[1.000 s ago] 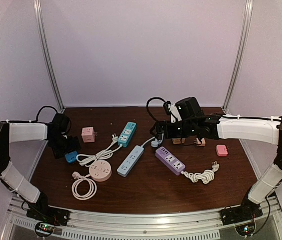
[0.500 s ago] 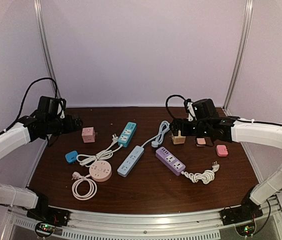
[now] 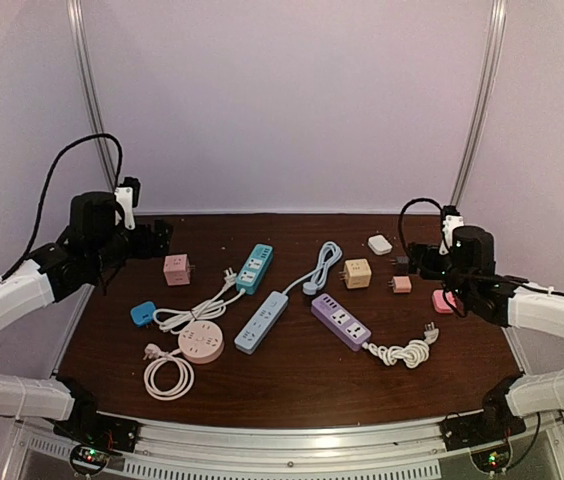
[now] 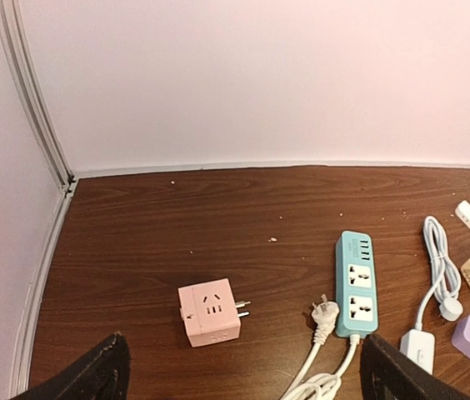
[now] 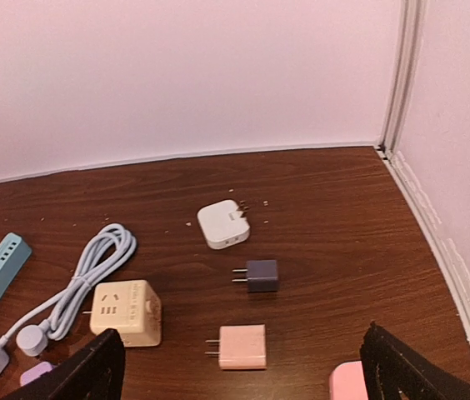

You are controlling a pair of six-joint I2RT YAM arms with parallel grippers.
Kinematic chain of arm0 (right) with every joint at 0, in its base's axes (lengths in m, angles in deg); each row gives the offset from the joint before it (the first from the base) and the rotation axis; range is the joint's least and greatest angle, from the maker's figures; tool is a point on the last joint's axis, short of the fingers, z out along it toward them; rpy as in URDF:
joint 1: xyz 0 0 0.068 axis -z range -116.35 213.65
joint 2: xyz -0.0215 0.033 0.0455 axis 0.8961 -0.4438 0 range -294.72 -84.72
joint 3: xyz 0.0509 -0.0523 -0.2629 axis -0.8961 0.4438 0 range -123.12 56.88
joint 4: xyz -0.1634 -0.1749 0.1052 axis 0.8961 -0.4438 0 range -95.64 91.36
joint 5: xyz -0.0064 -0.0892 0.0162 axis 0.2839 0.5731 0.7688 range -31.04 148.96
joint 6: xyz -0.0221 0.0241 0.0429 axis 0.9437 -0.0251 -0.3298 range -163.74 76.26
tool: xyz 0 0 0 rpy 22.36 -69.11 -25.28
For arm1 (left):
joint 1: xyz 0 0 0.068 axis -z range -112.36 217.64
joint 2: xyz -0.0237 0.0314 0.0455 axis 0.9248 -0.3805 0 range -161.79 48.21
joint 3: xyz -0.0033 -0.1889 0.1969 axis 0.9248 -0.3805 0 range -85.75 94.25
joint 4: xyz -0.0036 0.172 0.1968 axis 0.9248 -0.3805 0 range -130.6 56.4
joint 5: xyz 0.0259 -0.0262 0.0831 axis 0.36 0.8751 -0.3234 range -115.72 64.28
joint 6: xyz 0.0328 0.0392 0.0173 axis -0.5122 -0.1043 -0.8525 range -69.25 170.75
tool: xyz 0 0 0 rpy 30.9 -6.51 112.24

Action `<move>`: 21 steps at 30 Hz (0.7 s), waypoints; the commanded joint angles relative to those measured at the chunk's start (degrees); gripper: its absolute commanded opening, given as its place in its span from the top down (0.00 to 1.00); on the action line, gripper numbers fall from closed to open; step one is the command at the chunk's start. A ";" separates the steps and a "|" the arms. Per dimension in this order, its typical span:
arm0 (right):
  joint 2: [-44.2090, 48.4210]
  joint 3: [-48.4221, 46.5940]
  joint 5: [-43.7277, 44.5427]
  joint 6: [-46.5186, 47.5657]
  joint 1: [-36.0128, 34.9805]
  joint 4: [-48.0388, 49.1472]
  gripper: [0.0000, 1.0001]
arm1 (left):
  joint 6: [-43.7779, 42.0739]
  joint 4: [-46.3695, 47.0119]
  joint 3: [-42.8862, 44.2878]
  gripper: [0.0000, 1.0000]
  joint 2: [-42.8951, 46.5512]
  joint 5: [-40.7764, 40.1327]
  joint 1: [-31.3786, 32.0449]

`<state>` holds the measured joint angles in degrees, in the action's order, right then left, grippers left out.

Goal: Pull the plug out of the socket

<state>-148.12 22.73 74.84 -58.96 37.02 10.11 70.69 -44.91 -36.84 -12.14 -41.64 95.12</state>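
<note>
Your left fingers [image 4: 93, 377] and right fingers [image 5: 93, 375] gape wide, empty; small pink square plug [image 5: 242, 347] lies beside beige cube socket [image 5: 125, 313], apart, prongs toward it, just ahead of right fingers.

We see a dark brown wooden desk [image 3: 292, 390] with many small electrical things lying flat on it. At the left lie a pink cube socket [image 3: 176, 269], a small blue adapter [image 3: 143, 313] and a round pink socket [image 3: 201, 341] beside its coiled white cable [image 3: 168, 378]. In the middle lie a teal strip [image 3: 254, 267], a white-and-blue strip [image 3: 262, 321] and a purple strip [image 3: 340, 320]. At the right, each apart from the others, lie a beige cube socket [image 3: 357, 273], a white adapter [image 3: 379, 244], a dark grey adapter [image 3: 400, 264] and a pink charger [image 3: 401, 284].
</note>
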 commanded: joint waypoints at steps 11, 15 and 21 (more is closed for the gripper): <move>0.40 20.83 4.53 11.28 20.70 38.91 0.01 | -9.12 23.59 -14.87 0.02 3.63 -11.31 -0.15; -8.93 21.51 2.81 16.16 21.89 49.57 0.00 | -10.54 25.87 -16.90 0.02 2.78 -15.11 -0.95; -17.74 20.72 -5.55 18.28 22.75 57.67 0.00 | -12.61 32.36 -21.08 0.02 -0.46 -15.83 -6.68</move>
<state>-162.41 43.58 75.49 -43.58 58.83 57.04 60.83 -20.56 -55.20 -10.18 -55.17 92.02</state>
